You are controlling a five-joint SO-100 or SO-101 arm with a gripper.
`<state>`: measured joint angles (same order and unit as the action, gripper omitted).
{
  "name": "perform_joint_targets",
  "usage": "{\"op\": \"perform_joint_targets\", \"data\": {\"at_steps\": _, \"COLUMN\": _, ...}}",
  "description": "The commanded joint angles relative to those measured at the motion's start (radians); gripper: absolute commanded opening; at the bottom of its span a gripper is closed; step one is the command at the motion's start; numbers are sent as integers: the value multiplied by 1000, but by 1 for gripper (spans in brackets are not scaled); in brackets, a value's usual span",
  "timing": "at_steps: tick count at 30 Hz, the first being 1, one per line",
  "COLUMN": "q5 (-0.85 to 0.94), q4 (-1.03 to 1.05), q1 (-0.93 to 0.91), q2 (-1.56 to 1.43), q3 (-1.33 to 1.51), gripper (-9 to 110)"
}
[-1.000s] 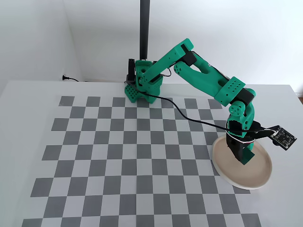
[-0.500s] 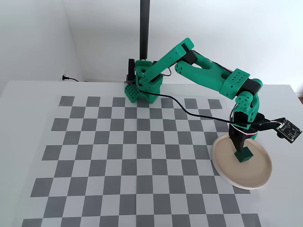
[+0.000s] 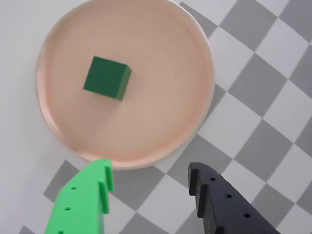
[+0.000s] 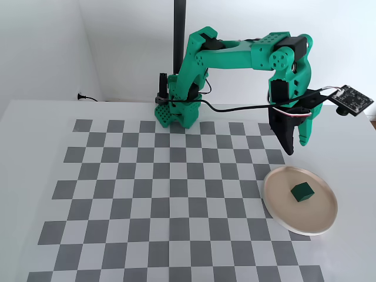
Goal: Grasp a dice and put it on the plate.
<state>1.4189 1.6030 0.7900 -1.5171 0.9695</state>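
The dark green dice (image 3: 107, 77) lies on the pale beige-pink plate (image 3: 161, 122), left of the plate's middle in the wrist view. In the fixed view the dice (image 4: 302, 192) sits on the plate (image 4: 282, 208) at the right end of the checkerboard. My gripper (image 3: 148, 178) is open and empty, one finger bright green (image 3: 105, 180), the other black (image 3: 197, 187). It hangs above the board just off the plate's rim. In the fixed view the gripper (image 4: 295, 144) is up in the air behind the plate.
A grey and white checkerboard mat (image 4: 153, 194) covers the white table. The green arm's base (image 4: 176, 111) stands at the back edge of the mat, with a dark post (image 4: 179, 29) behind it. A camera board (image 4: 351, 98) juts out right of the wrist.
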Motion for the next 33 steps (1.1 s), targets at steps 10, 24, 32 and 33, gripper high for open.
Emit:
{"op": "perform_joint_targets", "data": {"at_steps": 10, "q5": -32, "q4": 152, "q1": -156, "q2": -465, "q3": 94, "gripper": -4}}
{"op": "perform_joint_targets", "data": {"at_steps": 24, "q5": -58, "q4": -67, "q1": -371, "q2": -1157, "q3": 810, "gripper": -4}}
{"op": "perform_joint_targets", "data": {"at_steps": 32, "q5": -61, "q4": -259, "q1": -588, "q2": -1460, "q3": 1253, "gripper": -4}}
{"op": "perform_joint_targets", "data": {"at_steps": 33, "q5": -61, "q4": -282, "q1": -612, "q2": -1480, "q3": 1296, "gripper": -4}}
